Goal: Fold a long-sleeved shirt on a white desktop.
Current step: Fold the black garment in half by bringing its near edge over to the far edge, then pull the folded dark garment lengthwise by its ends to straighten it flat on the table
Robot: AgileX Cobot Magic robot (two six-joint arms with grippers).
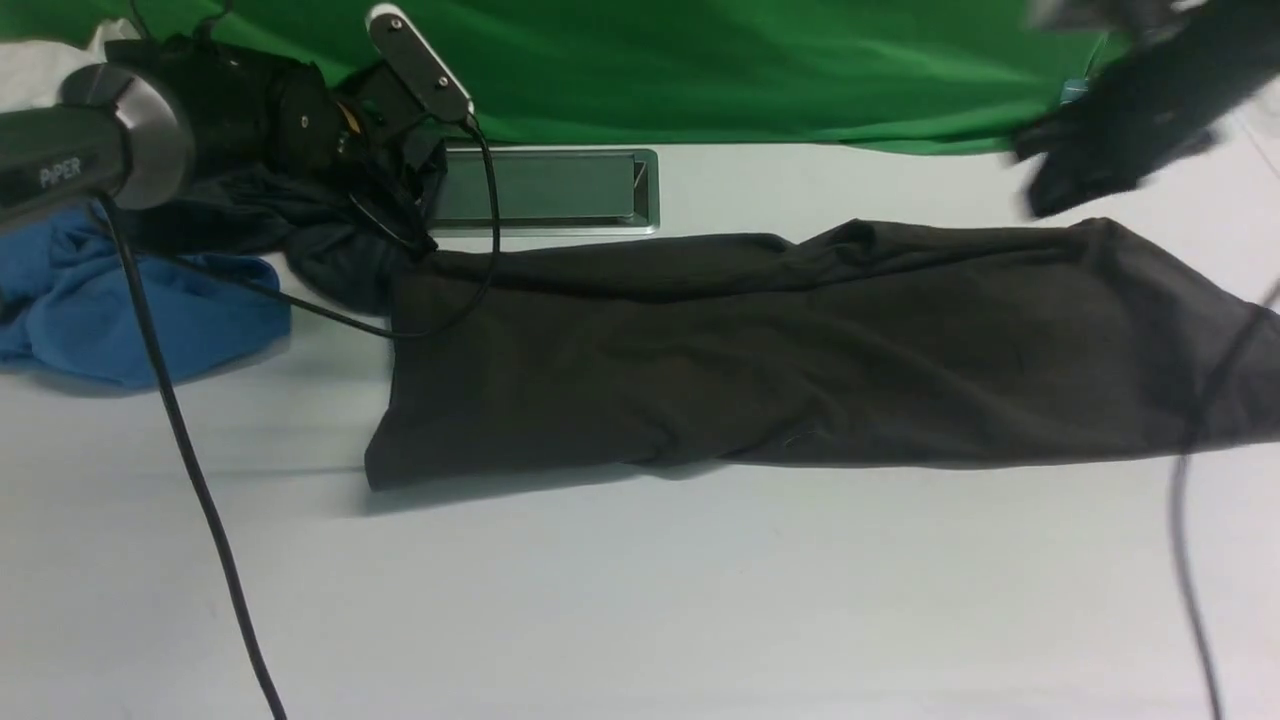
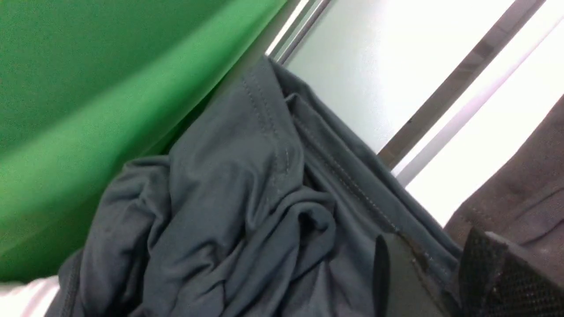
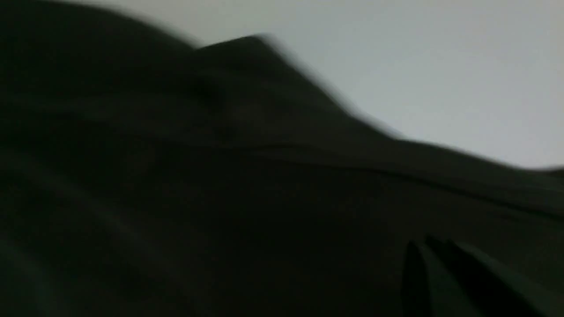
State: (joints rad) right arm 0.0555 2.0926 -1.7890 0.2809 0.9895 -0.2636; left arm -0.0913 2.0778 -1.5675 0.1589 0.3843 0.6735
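The long-sleeved shirt lies as one long dark brown band across the white desktop, running off the right edge of the front view; no print or label shows. My left gripper sits low at the shirt's far left corner. In the left wrist view its jaws stand slightly apart over dark teal cloth, with the brown shirt beside them. My right gripper is a blur above the shirt's far right end. In the dark right wrist view its fingertips look closed together over the shirt, holding nothing.
A crumpled dark teal garment lies under the left arm, next to the metal-framed hatch. At the left edge is a blue garment. A green backdrop closes the back. Black cables hang over the table.
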